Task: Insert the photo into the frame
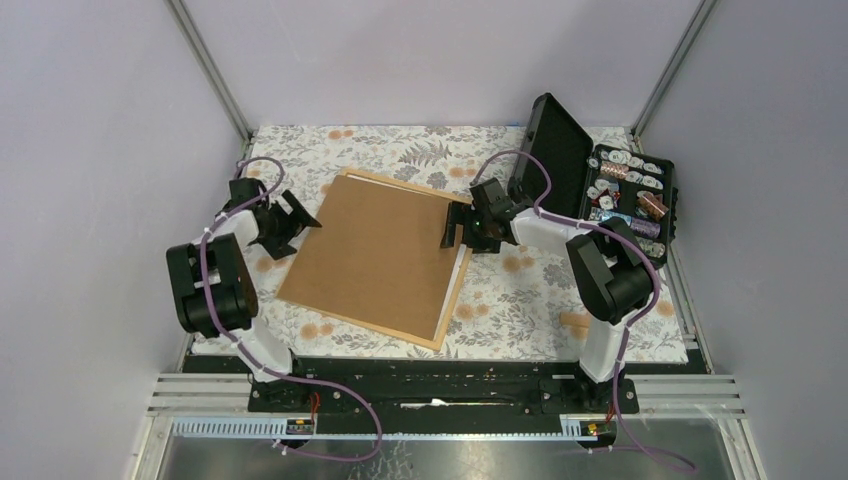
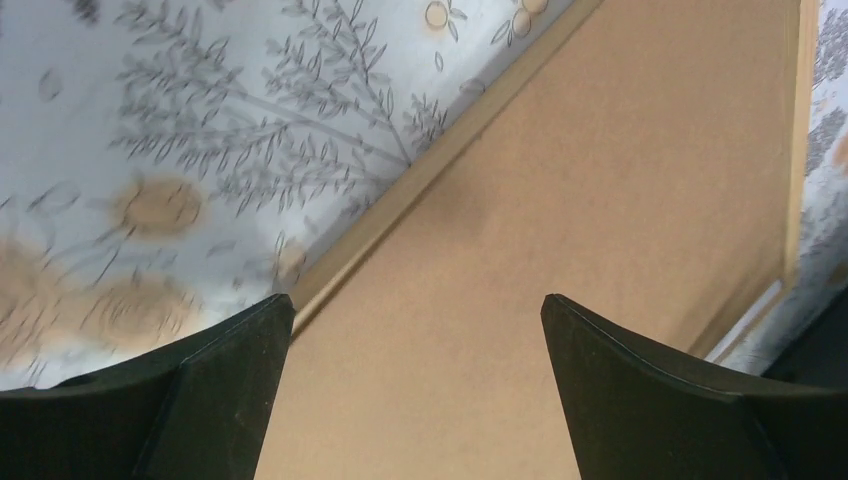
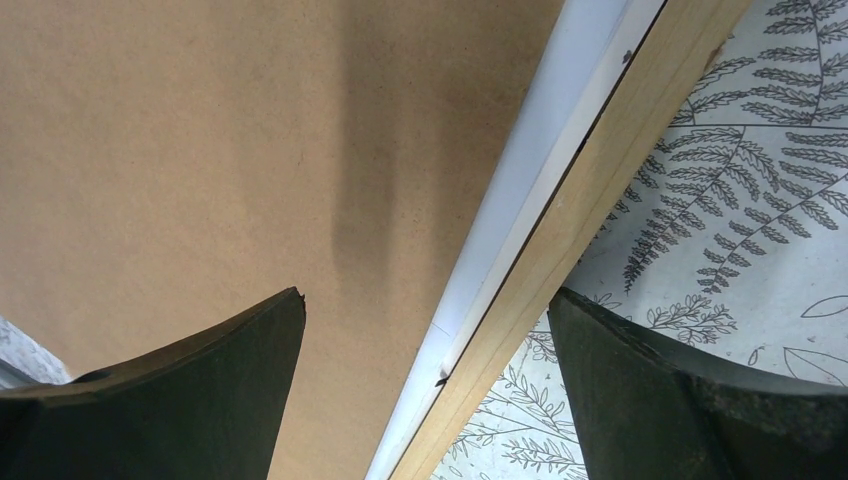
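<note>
Backing board [image 1: 375, 250] not yet seated in frame [image 3: 600, 180]; photo [image 3: 525, 180] border possibly showing.

No legible text or numbers, contents of the black case [image 1: 558, 150] too small to read

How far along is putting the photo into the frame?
Not done yet: the backing board lies over the frame's left edge, a white sheet edge showing beside it. In hand: nothing; left gripper and right gripper hover open. Left: the photo is not visible, so seating is unconfirmed.
</note>
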You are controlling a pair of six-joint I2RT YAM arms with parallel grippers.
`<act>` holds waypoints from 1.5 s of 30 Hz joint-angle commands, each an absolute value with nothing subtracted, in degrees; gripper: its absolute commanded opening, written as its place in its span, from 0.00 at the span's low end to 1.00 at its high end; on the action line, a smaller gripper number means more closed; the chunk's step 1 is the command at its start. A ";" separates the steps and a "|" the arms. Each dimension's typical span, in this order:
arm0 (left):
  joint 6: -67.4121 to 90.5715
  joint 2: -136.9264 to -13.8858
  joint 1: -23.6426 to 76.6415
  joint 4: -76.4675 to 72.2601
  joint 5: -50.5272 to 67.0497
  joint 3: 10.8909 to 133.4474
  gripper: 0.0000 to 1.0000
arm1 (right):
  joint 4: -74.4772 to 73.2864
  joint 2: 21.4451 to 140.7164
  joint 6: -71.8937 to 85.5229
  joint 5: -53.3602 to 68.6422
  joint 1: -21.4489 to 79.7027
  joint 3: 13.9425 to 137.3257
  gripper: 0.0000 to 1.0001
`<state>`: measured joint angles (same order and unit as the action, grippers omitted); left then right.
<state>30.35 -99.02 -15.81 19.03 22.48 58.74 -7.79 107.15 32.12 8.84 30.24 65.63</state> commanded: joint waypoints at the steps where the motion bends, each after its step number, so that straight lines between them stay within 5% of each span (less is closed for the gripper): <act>1: 27.02 -88.57 -14.83 27.21 12.86 58.13 0.99 | -10.11 108.48 28.41 7.06 30.77 65.91 1.00; 45: 24.62 -93.03 -10.74 23.55 13.84 57.25 0.99 | -6.86 109.00 29.62 12.02 30.78 63.89 1.00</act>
<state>25.23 -93.86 -10.96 25.76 12.23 57.60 -6.96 107.20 30.00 10.04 30.37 65.34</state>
